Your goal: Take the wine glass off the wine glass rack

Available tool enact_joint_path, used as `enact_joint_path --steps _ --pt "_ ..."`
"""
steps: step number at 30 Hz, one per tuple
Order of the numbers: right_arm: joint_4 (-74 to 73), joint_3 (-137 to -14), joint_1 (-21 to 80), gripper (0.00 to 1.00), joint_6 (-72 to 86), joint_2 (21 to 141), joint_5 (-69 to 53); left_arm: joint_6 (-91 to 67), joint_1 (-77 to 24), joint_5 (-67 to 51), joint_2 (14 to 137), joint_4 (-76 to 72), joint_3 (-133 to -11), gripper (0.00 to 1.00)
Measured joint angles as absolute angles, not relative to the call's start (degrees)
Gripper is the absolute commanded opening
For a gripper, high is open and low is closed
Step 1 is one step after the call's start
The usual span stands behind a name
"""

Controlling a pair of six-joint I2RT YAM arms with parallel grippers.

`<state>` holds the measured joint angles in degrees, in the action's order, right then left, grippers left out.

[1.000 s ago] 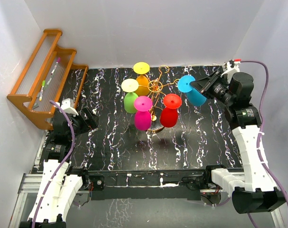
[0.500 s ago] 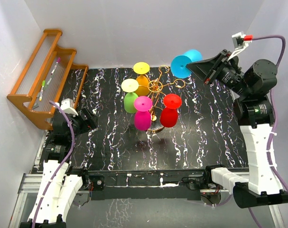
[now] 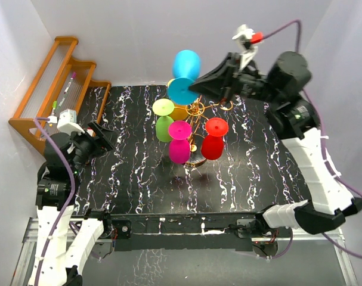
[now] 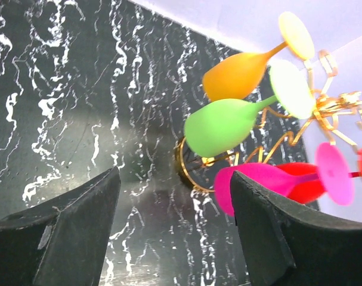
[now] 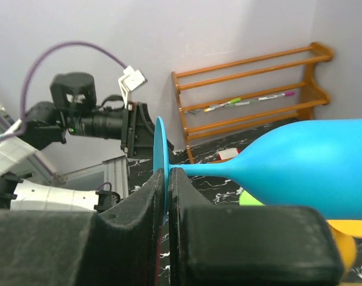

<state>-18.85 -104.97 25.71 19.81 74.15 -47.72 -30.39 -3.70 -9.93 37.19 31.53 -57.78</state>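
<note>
Right claw [image 5: 167, 185] pinches one blue wine glass [image 5: 312, 161]; rack [image 3: 196, 109] — four glasses [image 3: 212, 146].

Matt plastic wine glass [image 3: 186, 64], shiny gold metal wire rack [image 3: 197, 109], glossy marbled tbl [image 3: 133, 179], wood shelf [image 3: 66, 43]

You see the blue wine glass [image 3: 186, 64] held clear above the upright gold wire rack [image 3: 198, 109], tipped sideways, its foot pinched in the right tool [image 5: 167, 185].
</note>
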Motion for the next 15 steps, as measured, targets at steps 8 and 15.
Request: enact_joint_path --steps 8,15 --pt "-26.4 -107.6 48.6 0.08 6.7 81.2 -31.3 -37.8 -3.7 -10.3 35.2 39.6 -67.3 0.73" --pt "-26.7 -103.6 58.5 0.08 -1.3 80.2 -19.6 -45.2 -3.7 -17.6 32.6 43.9 -71.9 0.75"
